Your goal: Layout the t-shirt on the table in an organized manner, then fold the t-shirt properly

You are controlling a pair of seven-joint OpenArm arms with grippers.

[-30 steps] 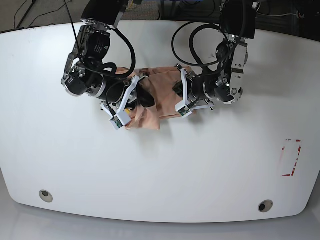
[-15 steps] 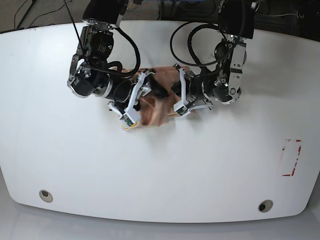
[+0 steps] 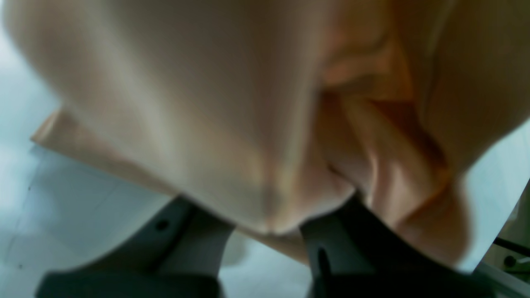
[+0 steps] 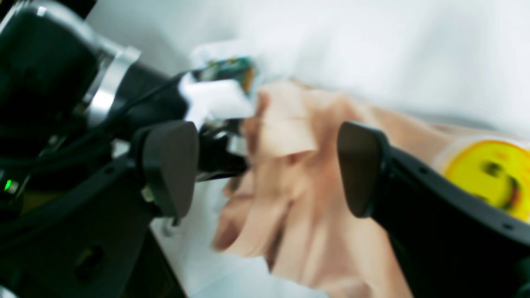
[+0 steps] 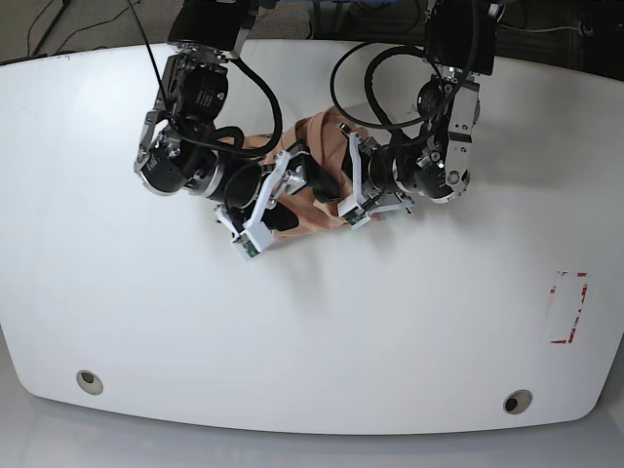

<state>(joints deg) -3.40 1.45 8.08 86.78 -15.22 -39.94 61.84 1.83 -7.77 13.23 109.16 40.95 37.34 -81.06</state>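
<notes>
The peach t-shirt lies bunched up between my two arms on the far middle of the white table. In the left wrist view my left gripper is shut on a fold of the t-shirt, which fills the frame. In the base view the left gripper is at the bunch's right edge. My right gripper is open, with its fingers wide apart over the crumpled t-shirt. The yellow smiley print shows beside its right finger. In the base view the right gripper is over the bunch's middle.
Both arms crowd close together over the cloth, with black cables looping above them. A red-marked rectangle is at the right edge. Two grommet holes sit near the front edge.
My right arm has moved a little over the shirt, towards my left gripper. The shirt has gathered into a tighter, smaller bunch. The left arm has barely moved.
</notes>
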